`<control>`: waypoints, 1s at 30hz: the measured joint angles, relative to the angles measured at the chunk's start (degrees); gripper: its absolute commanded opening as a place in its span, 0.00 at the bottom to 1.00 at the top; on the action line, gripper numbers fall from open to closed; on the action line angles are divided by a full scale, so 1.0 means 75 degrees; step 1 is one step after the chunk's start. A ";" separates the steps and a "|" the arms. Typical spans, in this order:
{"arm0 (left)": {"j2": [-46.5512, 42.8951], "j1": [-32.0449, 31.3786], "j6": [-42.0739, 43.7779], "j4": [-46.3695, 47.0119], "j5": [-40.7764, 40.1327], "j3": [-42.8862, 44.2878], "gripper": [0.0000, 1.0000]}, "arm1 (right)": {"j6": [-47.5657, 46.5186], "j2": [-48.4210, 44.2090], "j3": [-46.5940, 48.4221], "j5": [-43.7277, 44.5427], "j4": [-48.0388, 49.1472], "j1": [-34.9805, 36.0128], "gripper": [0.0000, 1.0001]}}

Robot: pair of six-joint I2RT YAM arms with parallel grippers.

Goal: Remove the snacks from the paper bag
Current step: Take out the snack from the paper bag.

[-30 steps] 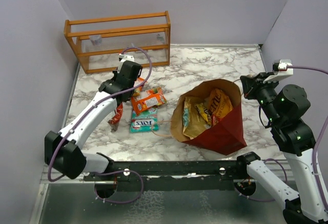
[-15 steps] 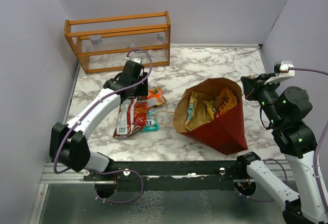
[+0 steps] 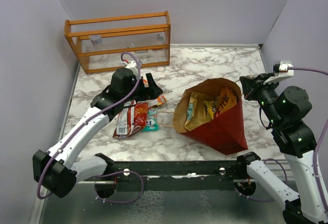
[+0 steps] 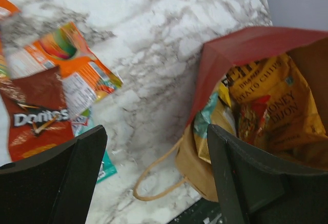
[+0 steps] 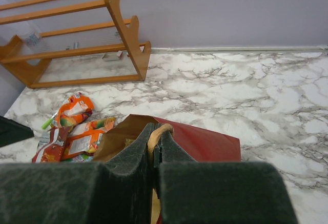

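The dark red paper bag (image 3: 218, 126) lies on its side, its mouth facing left. Gold, yellow and teal snacks (image 3: 207, 108) fill it. My right gripper (image 3: 244, 86) is shut on the bag's upper cord handle (image 5: 163, 130) and holds the rim up. My left gripper (image 3: 152, 86) hangs open and empty over the marble, between the bag and the loose packets. A red Doritos packet (image 3: 130, 120), a teal packet (image 3: 150, 124) and an orange packet (image 3: 157, 100) lie there. In the left wrist view the bag's mouth (image 4: 266, 106) shows to the right of the open jaws.
An orange wooden rack (image 3: 118, 42) stands at the back left of the table. The bag's lower cord handle (image 3: 164, 119) loops out onto the marble towards the packets. Grey walls close in both sides and the back.
My left gripper opened and let the red Doritos packet drop beside the teal one, then turned towards the bag. The bag shifted slightly; my right gripper kept its hold.
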 measured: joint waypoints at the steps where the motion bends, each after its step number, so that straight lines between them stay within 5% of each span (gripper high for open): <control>1: 0.0006 -0.0087 -0.0096 0.0044 0.0114 -0.0114 0.81 | 0.0000 0.0000 0.0000 -0.0003 0.0000 0.0000 0.02; 14: 0.0947 -0.3348 -0.0699 0.1192 -0.0898 0.0201 0.67 | 0.0029 -0.0029 0.0000 -0.0015 -0.0009 0.0000 0.02; 30: 0.3515 -0.3966 0.0350 0.1070 -0.2460 0.1550 0.61 | 0.0035 -0.0108 0.0000 -0.0017 -0.0061 0.0000 0.02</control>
